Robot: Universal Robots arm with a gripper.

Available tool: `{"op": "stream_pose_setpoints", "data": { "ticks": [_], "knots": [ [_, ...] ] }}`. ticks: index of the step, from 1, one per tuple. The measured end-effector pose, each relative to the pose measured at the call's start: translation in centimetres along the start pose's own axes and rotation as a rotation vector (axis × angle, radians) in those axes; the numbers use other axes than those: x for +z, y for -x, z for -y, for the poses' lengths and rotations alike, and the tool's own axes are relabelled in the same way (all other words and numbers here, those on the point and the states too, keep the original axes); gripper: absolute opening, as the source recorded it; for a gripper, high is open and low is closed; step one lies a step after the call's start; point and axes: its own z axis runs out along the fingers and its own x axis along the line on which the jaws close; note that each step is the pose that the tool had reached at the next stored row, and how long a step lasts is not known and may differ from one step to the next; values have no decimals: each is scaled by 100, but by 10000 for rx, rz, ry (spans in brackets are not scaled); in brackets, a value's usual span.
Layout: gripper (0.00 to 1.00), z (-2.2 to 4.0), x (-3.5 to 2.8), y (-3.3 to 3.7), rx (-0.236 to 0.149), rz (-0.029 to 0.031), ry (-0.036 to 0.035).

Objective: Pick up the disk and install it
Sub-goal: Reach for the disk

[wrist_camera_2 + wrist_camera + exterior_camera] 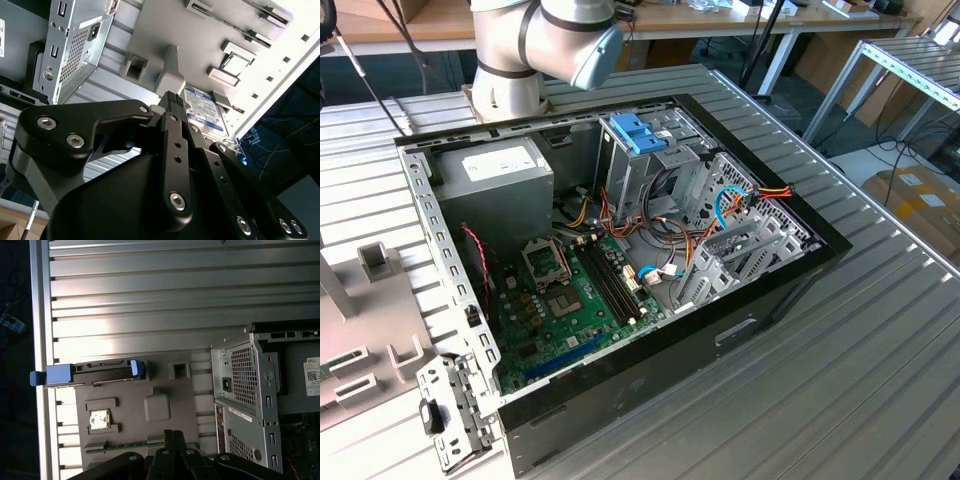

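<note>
The jaws are pressed together and pinch nothing. In both wrist views the black fingers of the gripper (pixel 171 98) (pixel 173 433) run side by side to a single narrow tip. Beyond that tip in the second wrist view is the disk (pixel 203 113), its white label with the blue band facing the camera. The gripper hangs above it and apart from it, so the pick-up is not yet made.

The disk sits on a grey fixture plate (pixel 150 30) (pixel 131 405) whose moulded pockets and ribs hold several parts, probably so that each part waits in a known spot and pose. I cannot tell whether the disk lies flat or leans in its pocket. The plate rests on the slatted metal table (pixel 150 290), close to the table's edge.

Beside the plate is the rear of the computer case (pixel 260 390) (pixel 720 330), with its perforated panel and power socket. In the exterior view the case lies on its side with the cover off, which leaves the inside open from above. The grey power-supply box (pixel 505 172) sits in one corner. Further toward the exterior view's right are the blue latch (pixel 638 130) and the drive cage (pixel 740 235) — no disk shows in that cage. The arm (pixel 545 40) rises behind the case.
</note>
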Motion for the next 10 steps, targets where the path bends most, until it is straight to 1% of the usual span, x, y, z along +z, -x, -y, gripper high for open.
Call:
{"op": "stream_pose_setpoints", "data": {
  "ticks": [2,10],
  "knots": [
    [11,3,-1,-40,-1,1,0],
    [11,9,-3,-122,-1,1,1]
  ]
}}
